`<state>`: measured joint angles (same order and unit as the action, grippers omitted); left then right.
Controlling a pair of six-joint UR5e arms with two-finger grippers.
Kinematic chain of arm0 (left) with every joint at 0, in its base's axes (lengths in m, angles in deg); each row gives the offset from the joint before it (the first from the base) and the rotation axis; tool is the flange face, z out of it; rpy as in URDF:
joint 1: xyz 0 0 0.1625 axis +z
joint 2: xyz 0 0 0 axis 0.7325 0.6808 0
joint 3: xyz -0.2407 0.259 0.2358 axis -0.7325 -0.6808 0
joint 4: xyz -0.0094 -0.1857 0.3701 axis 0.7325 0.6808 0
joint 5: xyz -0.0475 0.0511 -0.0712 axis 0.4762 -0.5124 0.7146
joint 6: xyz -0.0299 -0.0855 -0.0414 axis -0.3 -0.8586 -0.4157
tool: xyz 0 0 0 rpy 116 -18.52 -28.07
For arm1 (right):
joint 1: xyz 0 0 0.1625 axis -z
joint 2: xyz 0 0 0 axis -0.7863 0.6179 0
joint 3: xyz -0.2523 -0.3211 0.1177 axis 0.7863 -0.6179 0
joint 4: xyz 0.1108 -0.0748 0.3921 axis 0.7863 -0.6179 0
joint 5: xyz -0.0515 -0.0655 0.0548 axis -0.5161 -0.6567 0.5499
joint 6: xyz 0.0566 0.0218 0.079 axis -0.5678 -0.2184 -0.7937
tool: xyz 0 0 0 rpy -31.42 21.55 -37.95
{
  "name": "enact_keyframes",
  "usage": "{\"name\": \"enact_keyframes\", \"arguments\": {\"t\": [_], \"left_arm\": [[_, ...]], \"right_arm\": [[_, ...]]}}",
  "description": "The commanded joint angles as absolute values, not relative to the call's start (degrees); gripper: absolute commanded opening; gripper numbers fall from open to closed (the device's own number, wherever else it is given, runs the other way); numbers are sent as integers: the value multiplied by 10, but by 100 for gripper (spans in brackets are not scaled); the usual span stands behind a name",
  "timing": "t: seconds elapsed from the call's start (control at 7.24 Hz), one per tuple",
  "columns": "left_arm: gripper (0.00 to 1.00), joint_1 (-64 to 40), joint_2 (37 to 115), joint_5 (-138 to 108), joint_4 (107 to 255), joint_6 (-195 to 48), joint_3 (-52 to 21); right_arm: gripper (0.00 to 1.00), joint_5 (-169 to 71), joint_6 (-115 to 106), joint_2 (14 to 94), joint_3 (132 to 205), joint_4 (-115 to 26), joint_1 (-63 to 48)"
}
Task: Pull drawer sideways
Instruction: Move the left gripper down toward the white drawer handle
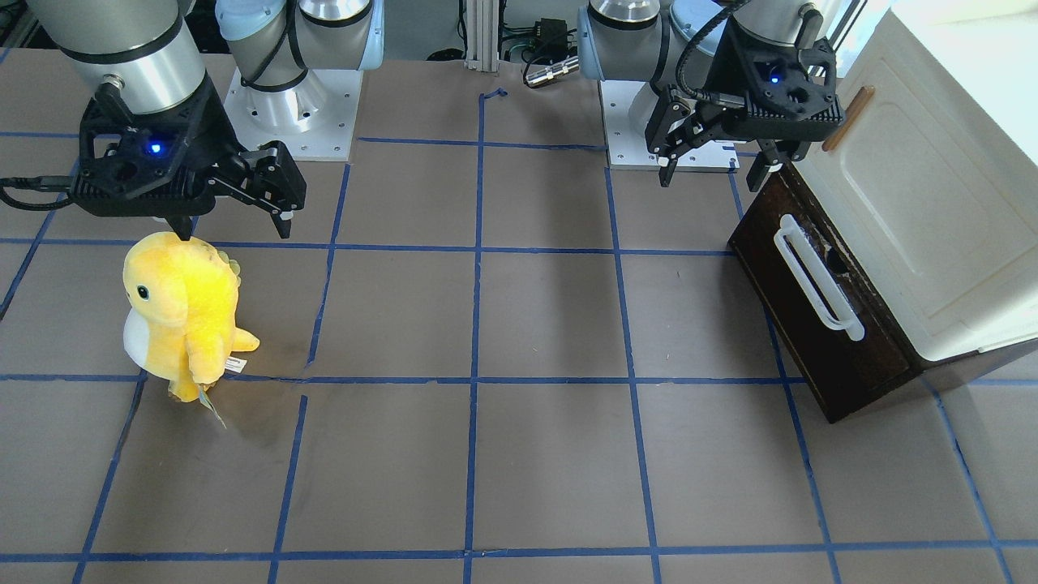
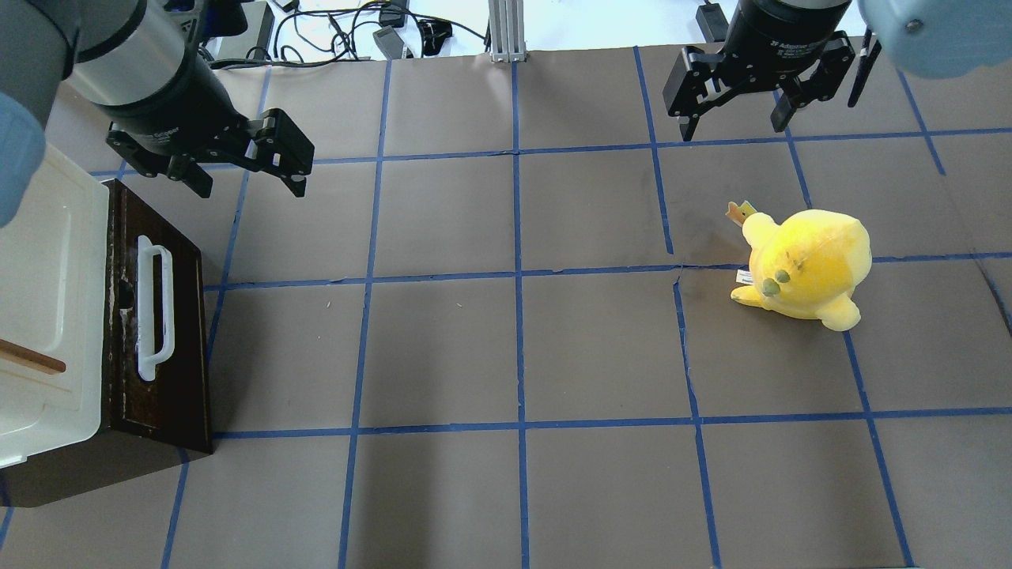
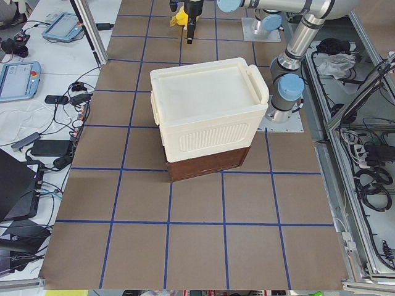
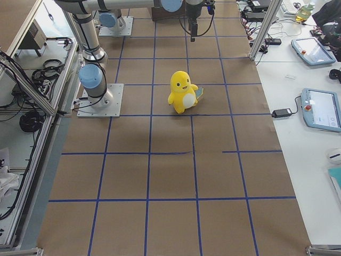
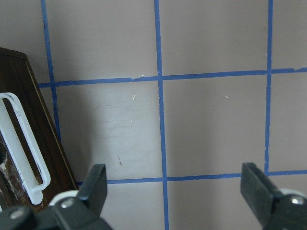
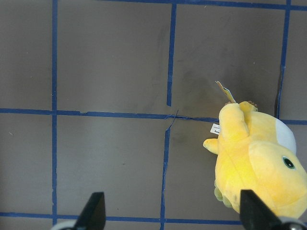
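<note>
The drawer (image 2: 170, 332) has a dark brown wooden front and a long white bar handle (image 2: 152, 308). It sits under the cream cabinet (image 2: 43, 316) at the table's left edge in the overhead view. It also shows in the front-facing view (image 1: 791, 312) and the left wrist view (image 5: 19, 158). My left gripper (image 2: 241, 178) is open and empty, hovering just beyond the drawer's far end, apart from the handle. In the left wrist view its fingers (image 5: 93, 187) stand wide. My right gripper (image 2: 731, 122) is open and empty over the far right of the table.
A yellow plush dinosaur (image 2: 806, 265) stands on the table's right side, in front of my right gripper, and shows in the right wrist view (image 6: 256, 163). The cream cabinet door has a small brown wooden handle (image 1: 847, 118). Blue tape lines grid the brown table.
</note>
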<state>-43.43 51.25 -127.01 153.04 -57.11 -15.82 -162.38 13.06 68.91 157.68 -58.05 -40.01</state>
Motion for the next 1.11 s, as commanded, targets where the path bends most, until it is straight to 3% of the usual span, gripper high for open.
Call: {"name": "enact_keyframes", "arguments": {"t": [0.0,0.55,0.97], "left_arm": [[100,-434,511,-1270,1528,-570,-164],[100,-456,525,-1279,1526,-573,-156],[100,-531,560,-1444,1535,-578,-170]], "right_arm": [[100,-1624,131,689,1577,-580,-400],[100,-1624,131,689,1577,-580,-400],[100,-1624,131,689,1577,-580,-400]]}}
